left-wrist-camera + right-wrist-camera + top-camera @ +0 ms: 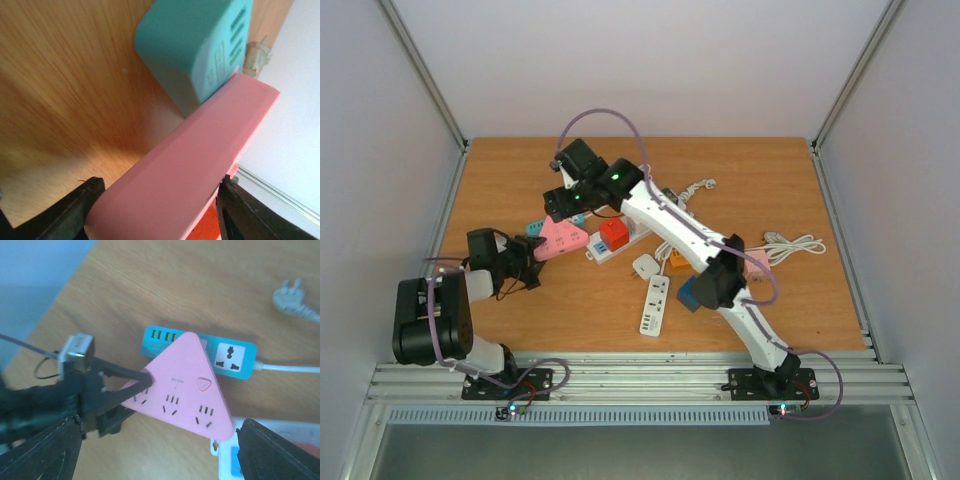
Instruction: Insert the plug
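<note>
On the table (760, 180), the pink power strip (180, 385) is laid over the teal strip (230, 352); its corner is straddled by the left gripper (159, 205), and whether it is gripped cannot be told. The right gripper (160, 440) is held wide open above it; the white plug (289, 299) is seen well apart from both.

**Crowded Centre, Open Margins**

Bare worktop (760, 170) lies free along the far edge and the near front. The middle is blocked: a pink strip (560, 238) stacked on a teal strip (533, 228), a white strip (655, 305) nearby, the right arm (680, 230) slanting overhead, and a white cable (795, 245) coiled at right.
</note>
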`<state>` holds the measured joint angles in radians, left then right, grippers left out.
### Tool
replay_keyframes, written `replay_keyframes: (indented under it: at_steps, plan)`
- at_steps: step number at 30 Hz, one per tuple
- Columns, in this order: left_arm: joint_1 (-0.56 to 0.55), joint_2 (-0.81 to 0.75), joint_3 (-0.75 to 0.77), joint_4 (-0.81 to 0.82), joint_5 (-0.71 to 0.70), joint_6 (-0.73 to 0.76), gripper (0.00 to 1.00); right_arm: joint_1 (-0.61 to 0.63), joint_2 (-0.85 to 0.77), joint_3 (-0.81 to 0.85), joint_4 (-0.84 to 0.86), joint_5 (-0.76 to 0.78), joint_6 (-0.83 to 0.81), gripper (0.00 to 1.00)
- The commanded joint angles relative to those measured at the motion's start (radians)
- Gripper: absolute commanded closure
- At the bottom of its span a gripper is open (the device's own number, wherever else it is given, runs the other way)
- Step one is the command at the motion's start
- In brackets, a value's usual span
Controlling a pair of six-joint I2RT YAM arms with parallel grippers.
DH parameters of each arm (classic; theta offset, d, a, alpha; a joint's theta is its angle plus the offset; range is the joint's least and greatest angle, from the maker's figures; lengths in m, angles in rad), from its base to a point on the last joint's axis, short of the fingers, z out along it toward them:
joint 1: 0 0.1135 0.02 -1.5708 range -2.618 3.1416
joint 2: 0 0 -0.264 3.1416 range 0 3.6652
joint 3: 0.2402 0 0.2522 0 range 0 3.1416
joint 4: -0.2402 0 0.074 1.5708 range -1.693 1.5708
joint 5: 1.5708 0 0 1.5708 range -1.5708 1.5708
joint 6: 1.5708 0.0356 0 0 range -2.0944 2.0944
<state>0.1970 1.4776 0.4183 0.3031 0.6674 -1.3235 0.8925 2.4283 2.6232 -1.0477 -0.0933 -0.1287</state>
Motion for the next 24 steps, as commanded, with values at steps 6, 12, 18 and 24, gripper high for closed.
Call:
replay_keyframes:
  at_steps: [6,12,18,24]
  plan:
    - [0.009,-0.121,0.077,-0.375,-0.075,0.104,0.29,0.002,-0.413,-0.460,0.148,0.043,-0.015,0.13]
    - [0.010,-0.302,0.162,-0.651,-0.184,0.243,0.26,0.003,-0.651,-0.802,0.305,0.042,0.028,0.13]
    - [0.007,-0.343,0.299,-0.786,-0.233,0.480,0.30,0.002,-0.853,-1.079,0.431,0.049,0.063,0.13]
    - [-0.035,-0.154,0.481,-0.850,-0.204,0.678,0.37,0.002,-1.000,-1.280,0.487,0.063,0.086,0.14]
